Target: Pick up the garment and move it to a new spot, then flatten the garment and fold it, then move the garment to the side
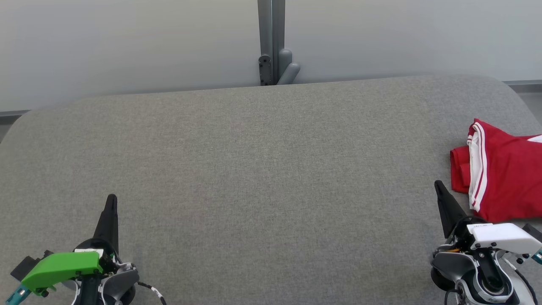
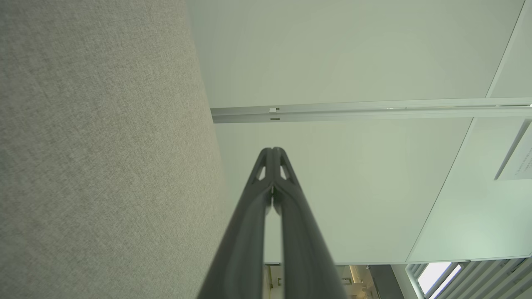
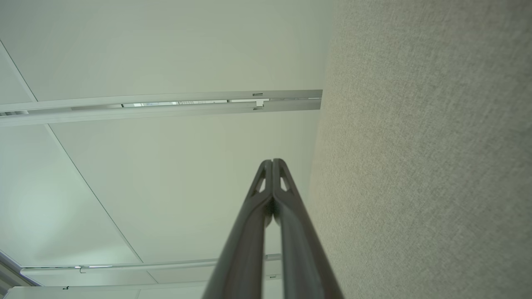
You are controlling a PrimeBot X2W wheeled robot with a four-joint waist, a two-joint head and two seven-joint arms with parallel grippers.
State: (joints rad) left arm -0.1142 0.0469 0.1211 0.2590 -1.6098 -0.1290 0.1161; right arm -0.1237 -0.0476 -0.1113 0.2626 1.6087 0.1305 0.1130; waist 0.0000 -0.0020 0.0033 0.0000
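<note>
Since the red garment [image 1: 504,173] lies at the table's [image 1: 254,169] right edge, perhaps already folded, the right gripper [image 1: 438,186] just beside it, fingers pressed together as on the left gripper [image 1: 111,200], should keep them shut and stay still.

The left gripper [image 1: 111,200] is a long, dark claw tapering to a point. Behind its base sits a bright green cover [image 1: 61,266] with a small white patch at the claw end. Farther back are a black block and a teal stub [image 1: 16,293]. Beside the cover, a rounded grey housing [image 1: 123,279] trails a black-and-white banded cable [image 1: 153,290]. The right gripper [image 1: 437,184] is the same dark claw, backed by a white cover [image 1: 506,237] with small dark screws and faint lettering, above a grey joint shell [image 1: 449,262] and a black ring [image 1: 491,284]. Seen along the claw, each finger [image 2: 249,232] is matt dark grey with a triangular cut-out near its tip.
</note>
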